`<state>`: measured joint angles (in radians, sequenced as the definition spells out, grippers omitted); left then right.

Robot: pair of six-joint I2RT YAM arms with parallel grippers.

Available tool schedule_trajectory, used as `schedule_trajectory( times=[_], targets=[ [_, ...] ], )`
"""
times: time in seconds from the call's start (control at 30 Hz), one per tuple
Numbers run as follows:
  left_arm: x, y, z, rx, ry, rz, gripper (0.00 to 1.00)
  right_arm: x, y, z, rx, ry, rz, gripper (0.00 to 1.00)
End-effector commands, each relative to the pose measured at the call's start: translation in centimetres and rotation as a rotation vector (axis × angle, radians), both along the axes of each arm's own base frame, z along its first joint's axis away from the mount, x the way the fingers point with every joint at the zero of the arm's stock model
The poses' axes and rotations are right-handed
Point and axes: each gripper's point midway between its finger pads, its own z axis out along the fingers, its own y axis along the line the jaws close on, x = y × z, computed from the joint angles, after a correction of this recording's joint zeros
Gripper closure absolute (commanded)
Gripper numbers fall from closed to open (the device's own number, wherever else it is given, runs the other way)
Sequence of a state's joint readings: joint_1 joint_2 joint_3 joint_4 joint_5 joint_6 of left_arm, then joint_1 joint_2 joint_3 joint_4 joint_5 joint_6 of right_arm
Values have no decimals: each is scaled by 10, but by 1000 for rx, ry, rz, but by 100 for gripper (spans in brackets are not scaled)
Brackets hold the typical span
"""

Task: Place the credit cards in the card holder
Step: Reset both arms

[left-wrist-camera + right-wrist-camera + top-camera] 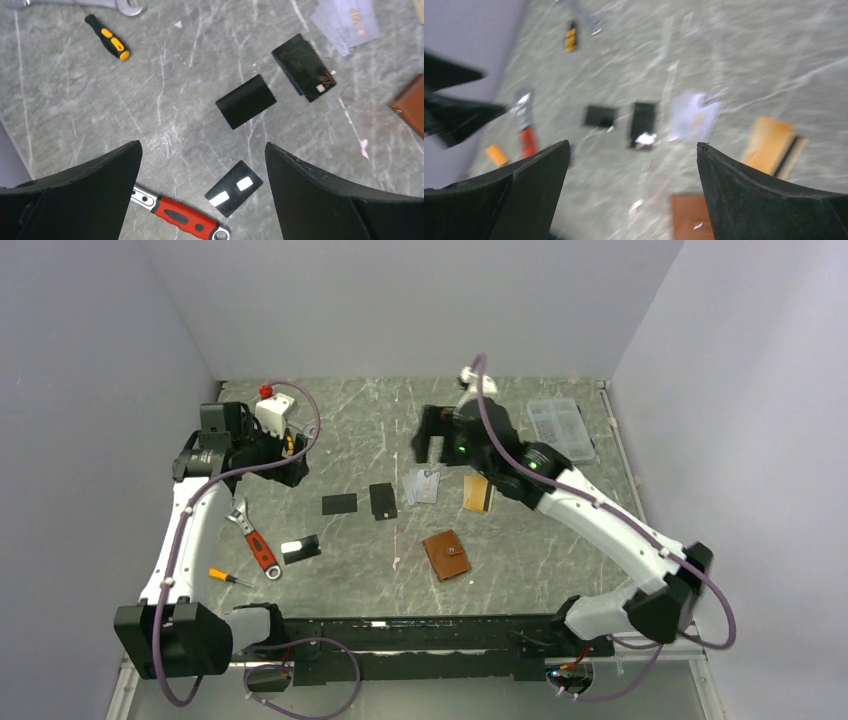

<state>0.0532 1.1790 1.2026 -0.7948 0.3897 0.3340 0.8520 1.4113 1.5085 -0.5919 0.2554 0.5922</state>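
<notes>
Several credit cards lie flat mid-table: two black cards (pixel 339 504) (pixel 382 501), a silver-grey stack (pixel 425 485), an orange card (pixel 478 493) and a black card with white patches (pixel 301 548). The tan-brown card holder (pixel 446 555) lies closed near the front. My right gripper (pixel 432 440) hovers behind the silver stack, open and empty (pixel 631 145); its view is blurred, with the card holder (pixel 691 217) between its fingers. My left gripper (pixel 288 462) hangs open and empty at the far left (pixel 202 150), behind the white-patched card (pixel 233 188).
A red-handled wrench (pixel 255 540) and a small orange screwdriver (pixel 228 577) lie at the left front. A white box with a red button (pixel 275 410) sits on the left gripper. A clear plastic compartment box (pixel 565 427) sits at the back right. Walls enclose three sides.
</notes>
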Motion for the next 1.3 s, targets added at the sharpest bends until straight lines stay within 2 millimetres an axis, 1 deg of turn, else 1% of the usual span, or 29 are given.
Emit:
schedule_trajectory(
  times=[0.0,0.03,0.1,0.13,0.23,0.27,0.33,0.4,0.47,0.53,0.63,0.77,0.83,0.9,0.93,1.03,1.07,1.13,1.17,1.2,1.23,1.27],
  targets=[
    [30,17,-31,-4,-56,130,0,44,-109,-42,-234,-257,-266,0],
    [32,17,-40,-10,-85,123,1,50,-129,-46,-258,-335,-325,0],
    [39,19,-53,-5,-179,129,1,54,-173,-66,-340,-454,-450,1],
    [41,20,-60,-3,-219,129,1,55,-194,-75,-351,-489,-517,1],
    [51,22,-75,-2,-291,141,1,55,-256,-112,-367,-467,-696,0],
    [54,22,-81,-3,-287,141,1,55,-276,-125,-312,-426,-787,0],
    [61,22,-96,-10,-257,143,1,58,-299,-151,-337,-357,-821,0],
    [67,22,-110,-30,-232,150,1,60,-314,-161,-374,-354,-849,0],
    [71,20,-122,-49,-220,148,1,63,-321,-170,-400,-343,-850,0],
    [72,19,-127,-56,-241,139,1,67,-326,-182,-416,-307,-836,0],
    [70,20,-120,-60,-327,151,1,67,-335,-194,-403,-294,-865,0],
    [64,21,-102,-73,-510,171,1,66,-344,-197,-412,-316,-891,0],
    [60,22,-99,-62,-560,170,1,67,-345,-201,-425,-316,-890,0],
    [59,25,-97,-60,-594,186,1,70,-344,-200,-438,-331,-866,0],
    [58,23,-97,-60,-601,169,1,71,-342,-199,-447,-341,-848,0],
    [58,23,-101,-56,-596,172,1,74,-346,-195,-452,-371,-851,0],
    [56,22,-104,-58,-602,166,0,76,-346,-197,-447,-370,-840,0],
    [54,24,-102,-65,-648,186,1,78,-347,-202,-434,-375,-827,0],
    [50,23,-107,-59,-642,173,1,78,-346,-203,-432,-387,-824,0],
    [48,22,-100,-61,-694,169,1,78,-346,-206,-431,-385,-819,0],
    [46,21,-101,-77,-706,171,1,77,-345,-207,-424,-382,-810,0],
    [45,21,-109,-79,-666,175,1,76,-344,-207,-409,-395,-794,0]
  ],
)
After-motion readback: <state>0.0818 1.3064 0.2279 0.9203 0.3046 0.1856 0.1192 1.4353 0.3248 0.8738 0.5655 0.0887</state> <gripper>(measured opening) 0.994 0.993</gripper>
